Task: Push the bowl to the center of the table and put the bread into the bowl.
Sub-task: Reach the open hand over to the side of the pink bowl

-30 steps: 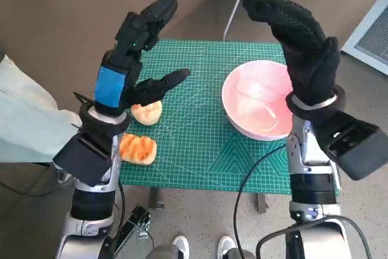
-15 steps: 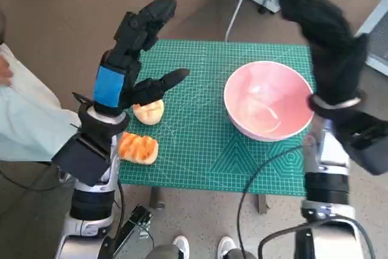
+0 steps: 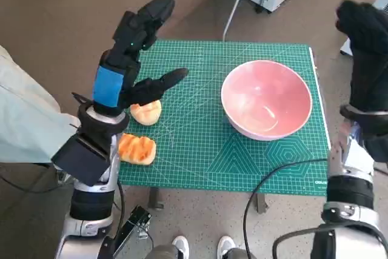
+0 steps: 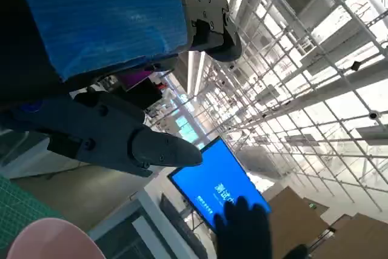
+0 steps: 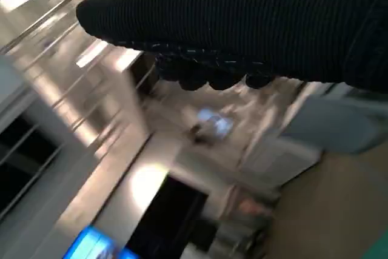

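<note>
Head view: pink bowl [image 3: 266, 99] on right half of green cutting mat [image 3: 200, 144]; two bread pieces [image 3: 146, 112] [image 3: 137, 148] at mat's left edge. Left hand [image 3: 132, 59] raised above bread, fingers spread, empty. Right hand [image 3: 368, 53] beyond mat's right edge, finger state unclear.
Left wrist view: bowl rim [image 4: 51, 240] in corner.
Right wrist view: glove only.

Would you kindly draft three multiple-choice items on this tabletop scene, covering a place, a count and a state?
1. Where does the pink round bowl sit on the green cutting mat?
A. Toward the robot's right side
B. At the left edge
C. Off the mat

2. How many pieces of bread lie on the mat?
A. One
B. Two
C. Four

3. What is in the bowl?
A. A bread piece
B. Nothing
C. A spoon

Answers:
1. A, it sits in the mat's right half.
2. B, a pale bread roll and an orange-brown grilled bread piece lie near the left hand.
3. B, its inside shows bare pink.
</note>
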